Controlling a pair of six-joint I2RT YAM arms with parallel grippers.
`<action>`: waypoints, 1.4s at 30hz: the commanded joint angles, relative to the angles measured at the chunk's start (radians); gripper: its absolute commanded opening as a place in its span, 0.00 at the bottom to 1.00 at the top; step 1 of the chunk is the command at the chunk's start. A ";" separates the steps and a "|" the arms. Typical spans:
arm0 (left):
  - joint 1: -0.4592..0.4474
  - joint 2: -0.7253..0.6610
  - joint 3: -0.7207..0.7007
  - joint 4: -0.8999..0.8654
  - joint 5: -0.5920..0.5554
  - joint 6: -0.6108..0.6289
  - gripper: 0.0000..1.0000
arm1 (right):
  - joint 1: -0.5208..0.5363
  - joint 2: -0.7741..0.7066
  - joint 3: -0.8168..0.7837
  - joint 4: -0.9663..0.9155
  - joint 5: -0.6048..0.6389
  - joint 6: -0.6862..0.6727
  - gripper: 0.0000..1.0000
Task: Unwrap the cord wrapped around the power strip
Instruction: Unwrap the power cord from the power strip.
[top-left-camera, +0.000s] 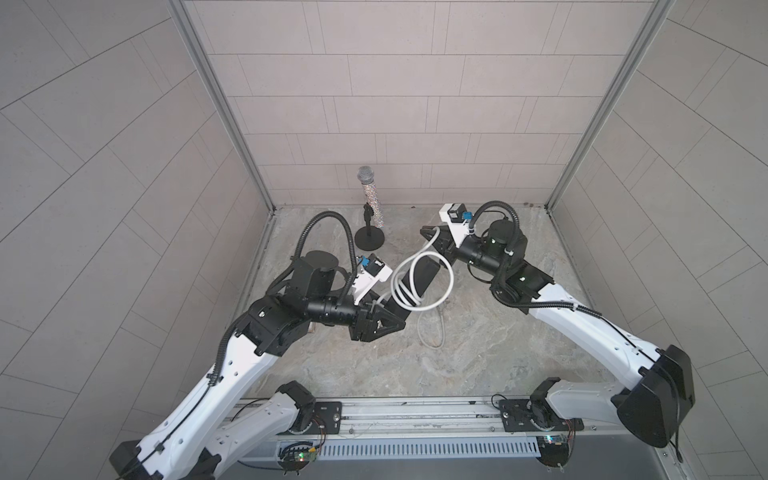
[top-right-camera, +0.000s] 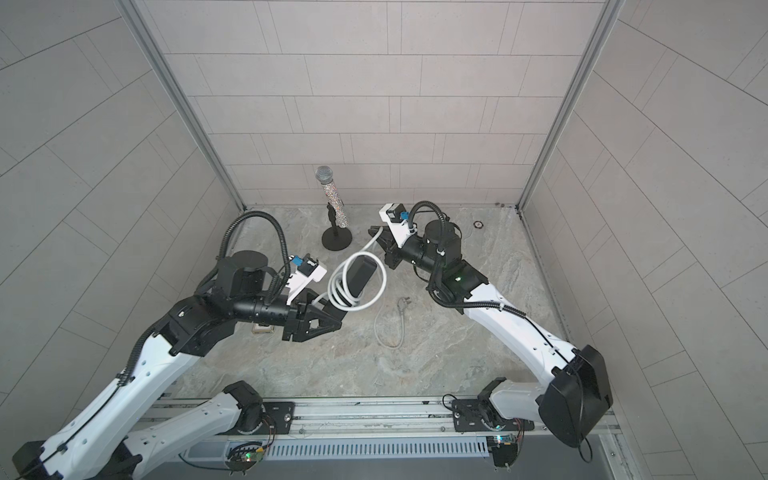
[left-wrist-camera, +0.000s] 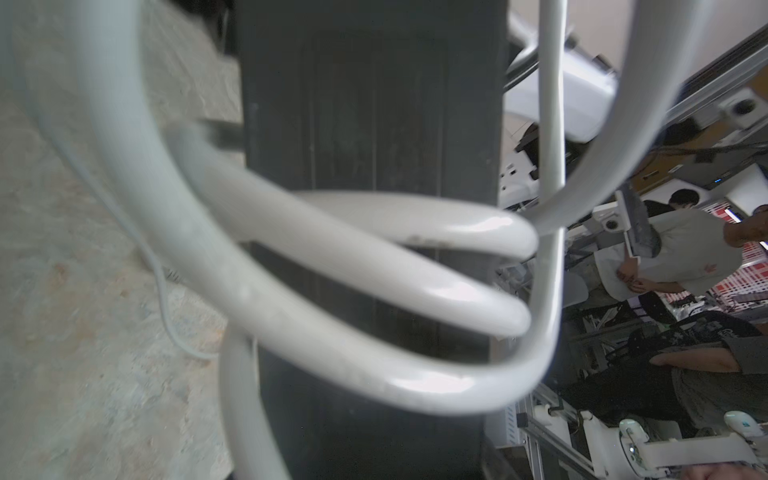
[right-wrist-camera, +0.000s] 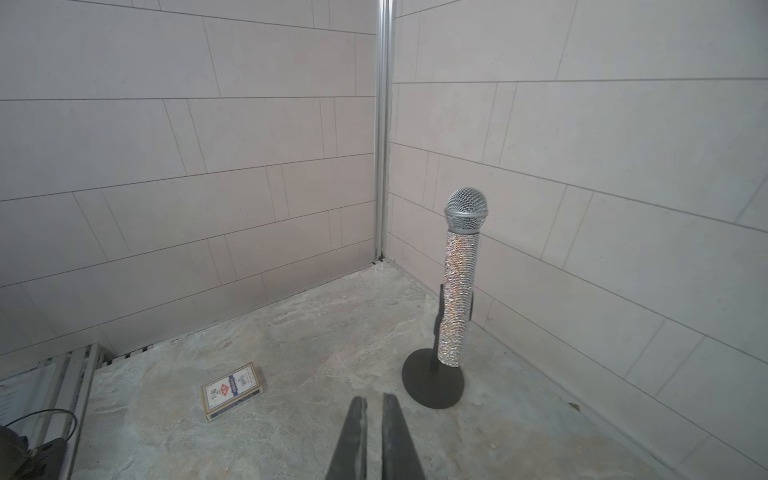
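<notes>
Left claw (top-left-camera: 388, 318) is pinching the near end of the power strip (top-left-camera: 424, 276), holding it tilted above the middle of the worktop (top-left-camera: 498, 353). The cord (top-left-camera: 402, 296) is circling the strip in several turns, seen close up in the left wrist view (left-wrist-camera: 415, 299), with one wide loop hanging loose. Right claw (top-left-camera: 428, 237) is pressing together on a strand of cord leading off toward the far edge. The plug (top-right-camera: 404, 301) is lying on the worktop near the middle. A microphone (right-wrist-camera: 459, 282) is standing by the far edge, and a card box (right-wrist-camera: 232, 390) is lying toward the left edge.
</notes>
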 joint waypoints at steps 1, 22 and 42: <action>0.002 0.034 0.053 -0.169 -0.066 0.195 0.00 | -0.040 -0.070 0.091 -0.223 0.048 -0.110 0.00; 0.004 0.147 0.261 0.050 -0.643 0.151 0.00 | 0.013 -0.463 -0.387 -0.489 0.173 -0.017 0.00; 0.004 0.106 0.240 0.081 -0.758 0.186 0.00 | 0.127 -0.663 -0.478 -0.530 0.245 0.246 0.79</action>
